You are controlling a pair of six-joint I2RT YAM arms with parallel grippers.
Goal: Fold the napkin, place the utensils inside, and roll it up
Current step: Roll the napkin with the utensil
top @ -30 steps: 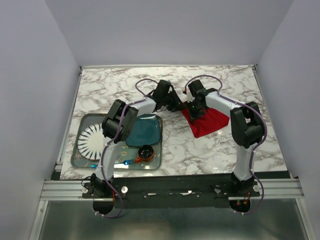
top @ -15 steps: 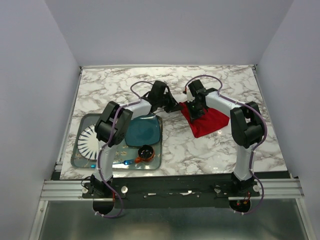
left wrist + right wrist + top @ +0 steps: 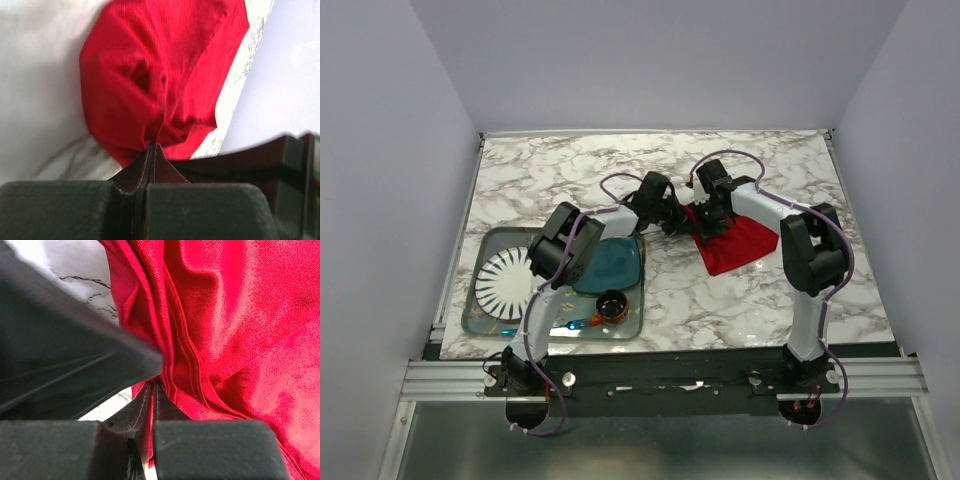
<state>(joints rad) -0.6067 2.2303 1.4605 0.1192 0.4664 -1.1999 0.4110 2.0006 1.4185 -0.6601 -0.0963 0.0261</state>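
Jaws of the left gripper [image 3: 151, 149] are closed on a pinch of the napkin [image 3: 738, 245], and the right gripper [image 3: 154, 390] clamps its folds. Both arms bend inward, wrists meeting at what appears to be the napkin's left edge, right of centre on the table [image 3: 550, 175].

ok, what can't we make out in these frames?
The fork: not found in any view; top view, left arm covers part of the tray.
Left edge of the napkin: top view, under the left gripper and right gripper.
Its outline: wrist views, cut by frame edges; right wrist blocked by a blurred dark shape.
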